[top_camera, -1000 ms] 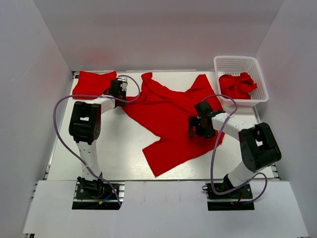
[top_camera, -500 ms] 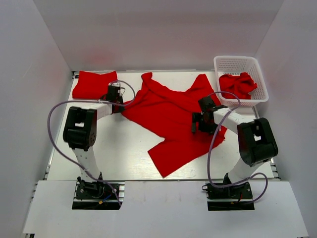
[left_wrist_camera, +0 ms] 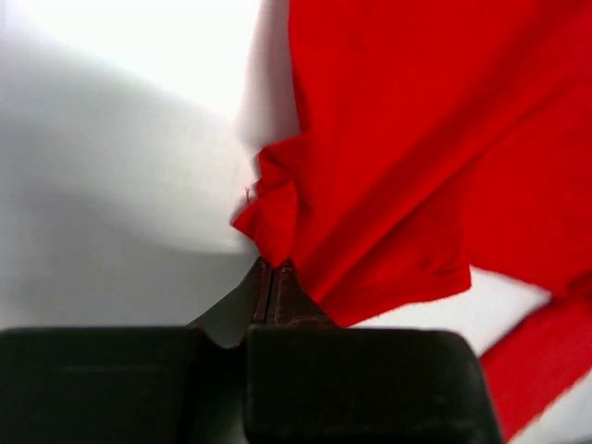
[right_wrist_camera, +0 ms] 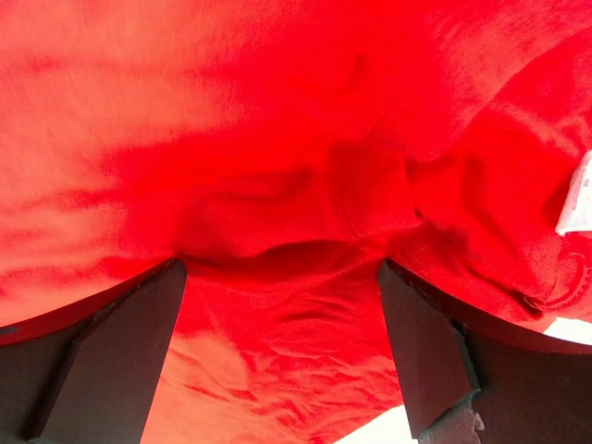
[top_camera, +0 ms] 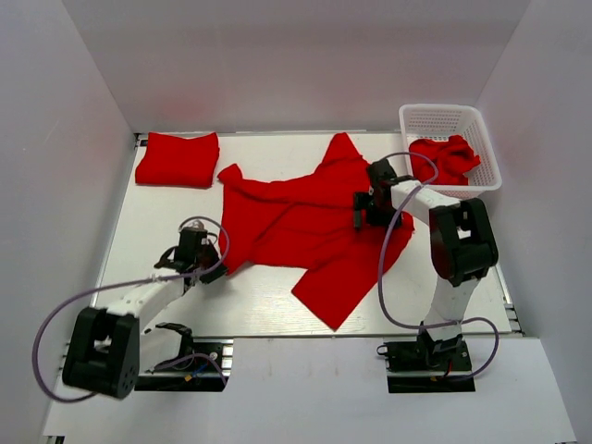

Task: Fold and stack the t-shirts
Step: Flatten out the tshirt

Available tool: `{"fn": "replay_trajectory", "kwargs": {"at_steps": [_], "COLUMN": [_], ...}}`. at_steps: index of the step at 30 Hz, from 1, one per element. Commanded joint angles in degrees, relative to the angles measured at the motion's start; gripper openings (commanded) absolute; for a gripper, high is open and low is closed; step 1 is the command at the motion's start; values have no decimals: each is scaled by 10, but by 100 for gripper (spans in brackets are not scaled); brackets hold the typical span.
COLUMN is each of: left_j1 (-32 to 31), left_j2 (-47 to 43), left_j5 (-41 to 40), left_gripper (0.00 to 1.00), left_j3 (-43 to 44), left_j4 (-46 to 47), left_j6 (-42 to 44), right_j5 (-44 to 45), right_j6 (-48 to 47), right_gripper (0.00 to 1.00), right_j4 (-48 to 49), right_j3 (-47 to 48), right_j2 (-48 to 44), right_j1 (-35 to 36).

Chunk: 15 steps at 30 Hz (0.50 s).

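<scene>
A bright red t-shirt (top_camera: 296, 222) lies spread and wrinkled across the middle of the table. My left gripper (top_camera: 213, 264) is at its near-left corner and is shut on the cloth; the left wrist view shows the jaws (left_wrist_camera: 274, 273) pinching a bunched edge of the t-shirt (left_wrist_camera: 398, 166). My right gripper (top_camera: 363, 209) hovers low over the shirt's right part, open, with its fingers (right_wrist_camera: 120, 351) wide apart over red cloth (right_wrist_camera: 277, 139). A folded red t-shirt (top_camera: 178, 159) lies at the far left. Another crumpled red t-shirt (top_camera: 444, 159) lies in the basket.
The white mesh basket (top_camera: 442, 111) stands at the far right corner. White walls close in the table on three sides. The bare white tabletop (top_camera: 157, 222) shows left of the spread shirt. A white label (right_wrist_camera: 575, 208) on the cloth shows in the right wrist view.
My left gripper has moved from the far left, beside the folded shirt, to the near left, dragging the shirt's edge along. My right gripper has moved a little farther back. The shirt has shifted and turned.
</scene>
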Motion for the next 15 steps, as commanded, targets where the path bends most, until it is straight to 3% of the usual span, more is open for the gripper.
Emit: {"fn": "replay_trajectory", "kwargs": {"at_steps": [1,4,9,15], "left_j1": [-11,-16,-21,-27], "left_j2": [-87,-157,-157,-123], "left_j5": [41,48,74,43], "left_gripper": [0,0,0,0], "left_j3": [-45,-68,-83,-35], "left_j4": [-139,-154,-124,-124], "left_j6": [-33,-39,-31,-5], "right_j5": [-56,-65,-73,-47], "right_j6": [-44,-69,-85,-96], "right_gripper": [90,90,90,90], "right_j4": [32,42,32,57], "right_j3": [52,112,206,132], "right_j2": [55,106,158,27], "right_j1": [-2,0,0,6]}}
